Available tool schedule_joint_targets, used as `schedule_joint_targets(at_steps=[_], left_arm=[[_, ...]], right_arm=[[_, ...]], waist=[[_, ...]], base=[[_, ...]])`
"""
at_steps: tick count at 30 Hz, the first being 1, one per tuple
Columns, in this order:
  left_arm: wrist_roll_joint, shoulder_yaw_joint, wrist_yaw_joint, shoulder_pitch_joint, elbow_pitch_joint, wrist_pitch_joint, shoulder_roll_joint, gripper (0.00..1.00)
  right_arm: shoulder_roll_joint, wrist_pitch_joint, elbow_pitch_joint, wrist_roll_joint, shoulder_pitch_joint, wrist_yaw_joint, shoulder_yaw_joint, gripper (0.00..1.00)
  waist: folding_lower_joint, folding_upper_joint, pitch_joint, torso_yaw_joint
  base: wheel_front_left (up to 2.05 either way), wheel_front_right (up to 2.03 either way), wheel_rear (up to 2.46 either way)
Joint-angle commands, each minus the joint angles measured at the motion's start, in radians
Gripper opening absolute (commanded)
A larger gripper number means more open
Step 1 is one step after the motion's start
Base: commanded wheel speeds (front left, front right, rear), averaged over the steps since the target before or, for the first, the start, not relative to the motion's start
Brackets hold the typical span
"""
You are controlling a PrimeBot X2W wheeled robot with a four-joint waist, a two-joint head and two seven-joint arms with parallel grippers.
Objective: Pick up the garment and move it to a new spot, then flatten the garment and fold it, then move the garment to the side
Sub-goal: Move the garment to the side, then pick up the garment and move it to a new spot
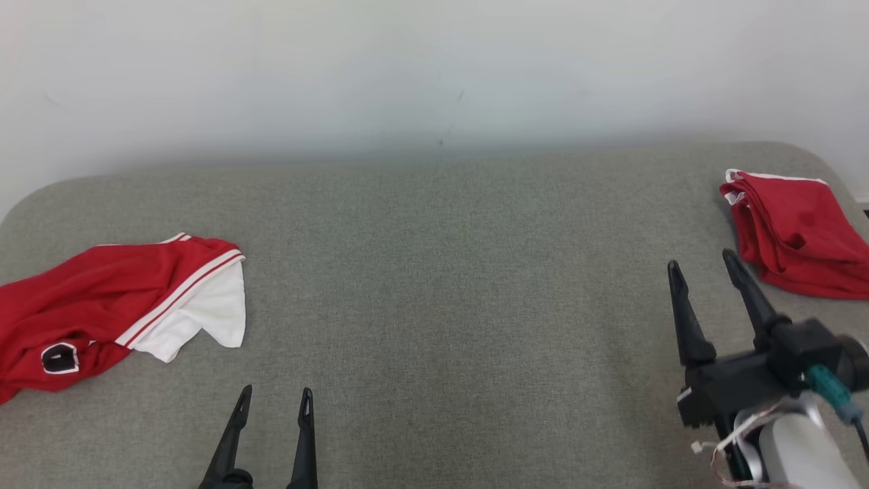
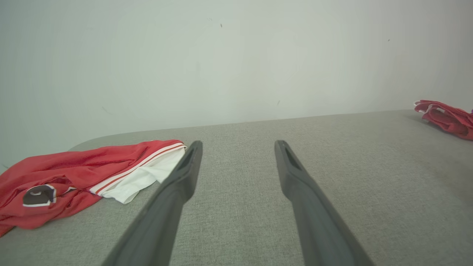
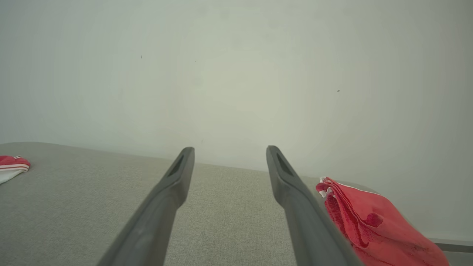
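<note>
A crumpled red garment [image 1: 95, 305] with white trim, a white panel and a dark patch lies at the left of the grey surface [image 1: 448, 326]; the same garment [image 2: 74, 173] lies left of the fingers in the left wrist view. My left gripper [image 1: 275, 399] is open near the front edge, right of that garment and apart from it, holding nothing. A folded red garment [image 1: 794, 234] lies at the far right, and shows as a red pile [image 3: 369, 225] in the right wrist view. My right gripper [image 1: 703, 261] is open just left of it, empty.
A pale wall [image 1: 434, 75] rises directly behind the grey surface. The surface has rounded back corners. A wide stretch of bare grey fabric separates the two garments.
</note>
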Motion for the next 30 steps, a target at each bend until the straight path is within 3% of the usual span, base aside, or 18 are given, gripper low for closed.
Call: schedule_joint_targets(at_steps=[1,14,30], left_arm=[[0.006,0.003,0.003,0.004,0.003,-0.003,-0.002,1.00],[0.008,0.054,0.044,0.018,0.052,-0.003,-0.006,1.00],[0.002,0.150,0.010,0.022,0.112,-0.003,-0.007,1.00]], right_arm=[[0.016,0.000,-0.016,-0.004,0.022,-0.002,-0.008,1.00],[0.181,0.000,-0.140,-0.032,0.250,-0.002,-0.073,1.00],[0.232,0.000,-0.123,-0.027,0.334,-0.002,-0.092,1.00]], waist=[[0.0002,0.0001,-0.010,0.004],[0.0002,0.0001,-0.026,0.003],[0.0002,0.0001,-0.037,0.012]], base=[[0.00,0.00,0.00],[0.00,0.00,0.00],[0.00,0.00,0.00]])
